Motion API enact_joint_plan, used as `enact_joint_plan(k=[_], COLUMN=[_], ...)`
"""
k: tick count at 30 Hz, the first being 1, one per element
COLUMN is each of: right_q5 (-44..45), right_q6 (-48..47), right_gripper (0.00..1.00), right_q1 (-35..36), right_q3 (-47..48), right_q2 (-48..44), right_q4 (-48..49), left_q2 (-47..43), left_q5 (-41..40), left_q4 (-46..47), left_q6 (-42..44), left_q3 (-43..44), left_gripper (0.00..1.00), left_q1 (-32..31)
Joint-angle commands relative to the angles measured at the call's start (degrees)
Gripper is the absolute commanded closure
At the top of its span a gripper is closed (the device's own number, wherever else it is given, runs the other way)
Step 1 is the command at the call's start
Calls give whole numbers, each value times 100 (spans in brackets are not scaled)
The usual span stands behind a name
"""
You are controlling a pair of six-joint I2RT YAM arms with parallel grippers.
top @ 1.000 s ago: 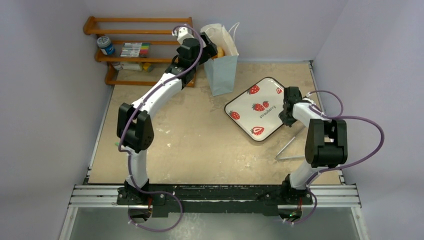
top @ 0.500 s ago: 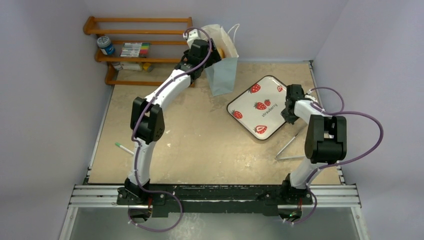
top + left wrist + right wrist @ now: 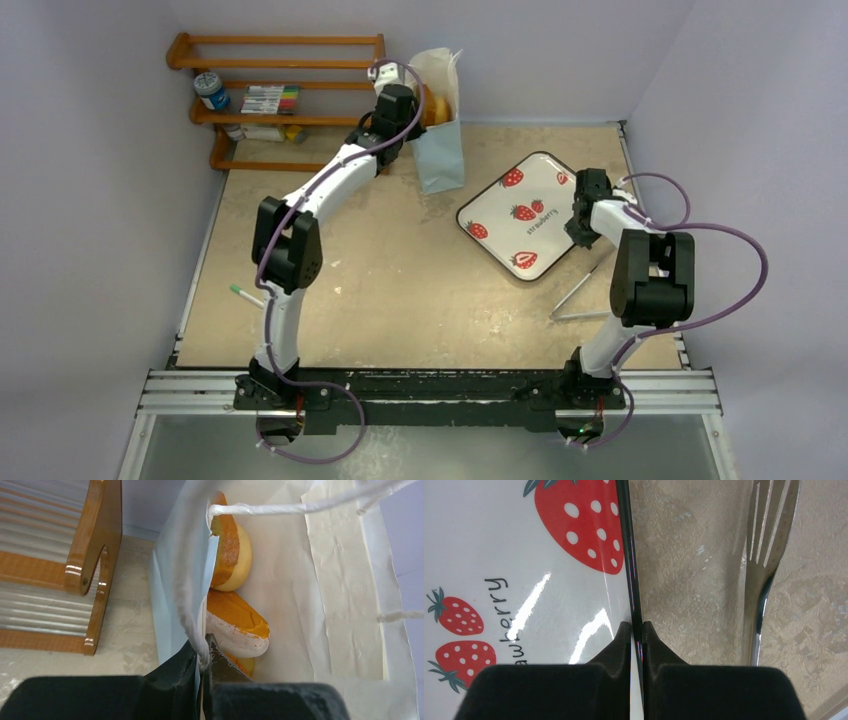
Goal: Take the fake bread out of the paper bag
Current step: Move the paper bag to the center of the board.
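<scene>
The light blue paper bag (image 3: 440, 150) stands at the back of the table, its white inside (image 3: 300, 580) facing the left wrist camera. Fake bread lies inside it: a golden-brown slice (image 3: 229, 550) above, an orange-topped pale piece (image 3: 235, 625) below. My left gripper (image 3: 202, 650) is shut on the bag's near wall and a white cord handle (image 3: 187, 595) at the rim. My right gripper (image 3: 636, 630) is shut on the black rim of the strawberry-print tray (image 3: 520, 215), at its right edge.
A wooden rack (image 3: 270, 95) with markers and a jar stands left of the bag, close to my left arm. A metal fork (image 3: 766, 555) lies on the table right of the tray. A green pen (image 3: 243, 295) lies near the left edge.
My left gripper has closed from open onto the bag's wall and handle at the rim. The bag has shifted and tilted slightly. The tray has slid a little right with my right gripper.
</scene>
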Motion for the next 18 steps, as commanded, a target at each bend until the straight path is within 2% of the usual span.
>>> enact_joint_plan(k=[1, 10, 18], right_q5=[426, 449, 111], right_q6=[-220, -468, -394], right_gripper=[98, 99, 100], right_q1=[-111, -142, -142], right_q3=[235, 450, 1167], right_q2=[-33, 131, 744], right_q4=[-234, -91, 13], left_q2=[-934, -2020, -3394], left_q5=[198, 501, -246], left_q4=[559, 861, 656], left_q6=[649, 1798, 2495], left_q3=[-355, -1041, -2429], left_gripper=[100, 100, 100], left_q1=[-141, -464, -482])
